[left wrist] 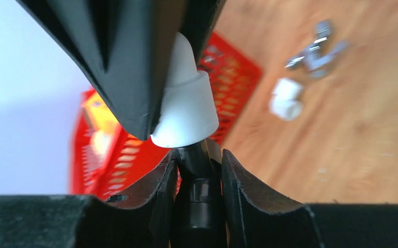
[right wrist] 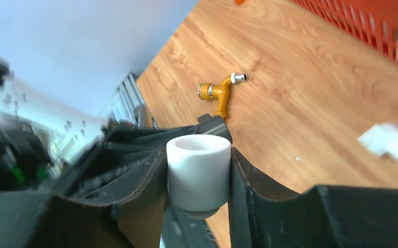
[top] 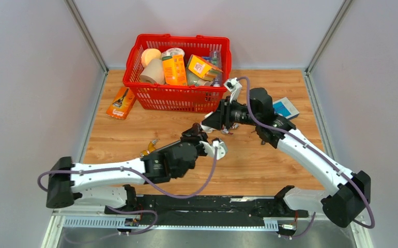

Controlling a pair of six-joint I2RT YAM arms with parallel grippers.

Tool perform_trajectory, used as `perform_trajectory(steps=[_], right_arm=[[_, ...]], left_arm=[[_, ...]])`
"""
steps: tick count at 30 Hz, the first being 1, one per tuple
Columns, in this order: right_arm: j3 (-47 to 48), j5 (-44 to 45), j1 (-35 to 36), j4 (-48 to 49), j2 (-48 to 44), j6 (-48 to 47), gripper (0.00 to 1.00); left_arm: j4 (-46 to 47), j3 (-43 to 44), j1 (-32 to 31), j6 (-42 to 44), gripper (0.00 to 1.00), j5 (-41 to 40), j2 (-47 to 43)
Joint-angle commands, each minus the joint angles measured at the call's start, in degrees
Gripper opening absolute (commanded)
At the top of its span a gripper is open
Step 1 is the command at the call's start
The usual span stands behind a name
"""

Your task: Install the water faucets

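Observation:
In the left wrist view my left gripper (left wrist: 199, 155) is shut on the dark grey tube of a water faucet (left wrist: 199, 178), which stands upright between its pads. A white plastic fitting (left wrist: 184, 111) sits right on the tube's top end. My right gripper (right wrist: 198, 155) is shut on that same white fitting (right wrist: 198, 173), its open bore facing the right wrist camera. From above, the left gripper (top: 197, 133) and the right gripper (top: 211, 123) meet tip to tip at mid-table, and they hide the faucet and the fitting.
A red basket (top: 176, 92) full of groceries stands at the back. An orange packet (top: 121, 103) lies to its left and a blue book (top: 286, 107) under the right arm. A brass tap (right wrist: 220, 92) lies left of the grippers. A chrome part (left wrist: 316, 51) and a white elbow (left wrist: 286, 98) lie loose on the wood.

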Motion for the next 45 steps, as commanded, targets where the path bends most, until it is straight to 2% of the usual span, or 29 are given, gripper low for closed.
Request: perform_trajectory(steps=[1,3,5,6,9,12,13,14,16,19,20,21,24,27,29,37,42,45], right_arm=[[3.1,20.3,-0.8,-0.7,5.4,23.3,0.00],[3.7,20.2,-0.9,-0.8,6.3,25.6,0.00],[4.4,19.8,-1.1,-0.9,6.4,25.7,0.00],[4.5,19.7,-1.1,-0.9,6.0,25.4,0.04],[5.0,19.8,-1.5,-0.6,4.3,22.1,0.26],[5.5,17.7,-2.1,1.5,1.6,14.6,0.45],[5.5,15.6,-2.3,2.8,0.3,10.4,0.50],[5.7,13.0,-2.4,3.7,-1.1,5.2,0.58],[5.9,11.1,-2.4,3.8,-4.0,-3.5,0.68],[3.7,8.0,-2.4,4.8,-9.3,-18.7,0.84],[2.8,5.9,-2.3,5.2,-11.3,-23.5,0.91],[1.8,2.4,-2.4,5.2,-12.8,-28.5,1.00],[-1.5,-7.8,-2.4,5.4,-17.4,-39.7,1.00],[-4.1,-17.4,-2.4,5.7,-21.0,-47.9,1.00],[-5.2,-20.4,-2.4,5.7,-21.9,-49.8,1.00],[-3.4,-28.1,-2.4,2.8,-18.1,-50.2,1.00],[-2.3,-32.2,-2.2,1.5,-15.2,-49.5,0.95],[-2.0,-32.2,-2.2,1.2,-13.9,-48.0,0.85]], left_arm=[[44.2,-3.4,-8.4,27.7,0.00,-21.4,7.8],[49.2,-4.1,-9.5,32.8,0.00,-22.8,9.8],[49.0,-4.2,-9.6,31.8,0.00,-22.8,10.0],[48.6,-4.3,-9.6,31.0,0.00,-22.6,9.8],[41.8,-4.5,-9.3,24.5,0.00,-20.6,6.9],[26.1,-3.6,-7.6,13.8,0.00,-15.2,1.8],[22.5,-3.4,-5.9,7.5,0.00,-11.5,0.6],[17.2,-3.2,-4.8,4.6,0.00,-8.6,-2.3],[10.5,-3.5,0.2,-4.8,0.00,2.5,-6.9],[5.3,-3.9,6.0,-10.3,0.00,16.5,-13.0],[2.2,-3.8,9.2,-12.7,0.00,23.6,-15.1],[-0.2,-3.0,10.5,-13.8,0.00,26.9,-15.9],[-4.0,-0.3,17.6,-18.1,0.00,44.0,-17.4],[-6.5,3.2,21.3,-19.8,0.00,55.8,-15.9],[-7.2,5.2,22.6,-20.6,0.00,63.4,-14.3],[-7.9,11.7,22.9,-20.9,0.00,74.3,-8.3],[-8.4,13.6,22.9,-20.4,0.00,75.5,-6.5],[-8.9,14.2,22.9,-19.7,0.00,75.6,-5.9]])
